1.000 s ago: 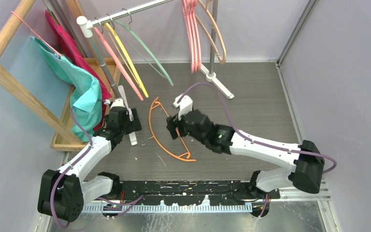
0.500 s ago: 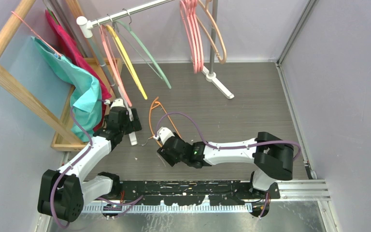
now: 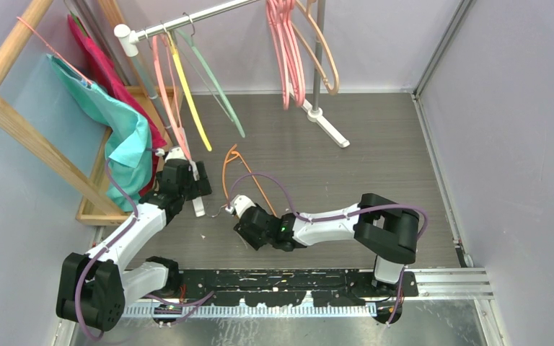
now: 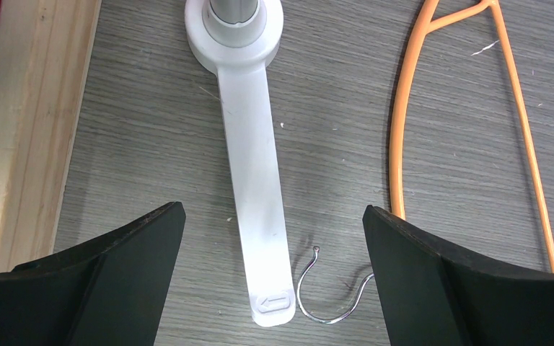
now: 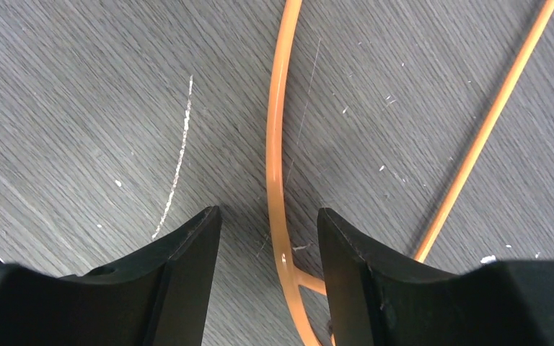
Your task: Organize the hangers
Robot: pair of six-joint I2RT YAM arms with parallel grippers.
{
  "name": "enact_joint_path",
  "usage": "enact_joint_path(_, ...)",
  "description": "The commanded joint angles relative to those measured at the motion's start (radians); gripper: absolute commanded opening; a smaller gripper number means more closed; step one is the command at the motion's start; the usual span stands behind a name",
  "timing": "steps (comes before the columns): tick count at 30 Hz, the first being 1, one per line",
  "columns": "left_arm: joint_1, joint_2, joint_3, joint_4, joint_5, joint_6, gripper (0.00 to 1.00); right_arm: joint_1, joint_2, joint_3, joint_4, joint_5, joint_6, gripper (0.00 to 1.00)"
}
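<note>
Within the last second the right gripper [image 5: 267,214] has swung in and dropped low, so the orange hanger [image 5: 274,130], flat on the tabletop [image 5: 79,86], now runs between its open jaws, not yet pinched; closing looks like the next step toward lifting it. The left gripper [image 4: 274,216] has stayed put, jaws open, the hanger's wire hook [image 4: 316,316] lying between them.

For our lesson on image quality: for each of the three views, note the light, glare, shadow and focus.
Top external: even, soft light, no hard shadows, all sharp. Left wrist: floor grain and white stand foot crisp; left gripper is featureless black. Right wrist: orange hanger sharp, small glint low on it; soft shadow beside the right gripper.
</note>
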State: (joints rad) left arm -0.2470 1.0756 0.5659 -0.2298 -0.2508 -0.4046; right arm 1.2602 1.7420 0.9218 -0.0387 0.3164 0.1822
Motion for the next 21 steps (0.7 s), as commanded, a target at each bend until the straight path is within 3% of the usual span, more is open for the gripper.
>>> enact_joint_path(1, -0.003, -0.018, 0.003, 0.019, -0.007, 0.000, 0.98, -0.021, 0.007, -0.005, 0.055, -0.041, 0.003, 0.57)
enact_joint_path(4, -0.003, -0.021, 0.003, 0.018, -0.007, -0.001, 0.98, -0.051, 0.011, -0.046, 0.075, -0.086, 0.020, 0.55)
enact_joint_path(8, -0.002, -0.023, 0.002, 0.017, -0.011, 0.000, 0.98, -0.109, 0.007, -0.100, 0.107, -0.200, 0.055, 0.41)
enact_joint_path(12, -0.003, -0.025, 0.000, 0.015, -0.011, -0.001, 0.98, -0.120, 0.011, -0.120, 0.097, -0.185, 0.046, 0.31)
enact_joint_path(16, -0.002, -0.026, 0.001, 0.012, -0.014, -0.002, 0.98, -0.121, 0.013, -0.124, 0.078, -0.180, 0.041, 0.02)
enact_joint_path(21, -0.002, -0.029, -0.001, 0.011, -0.015, -0.002, 0.98, -0.133, -0.084, -0.174, 0.080, -0.182, 0.065, 0.01)
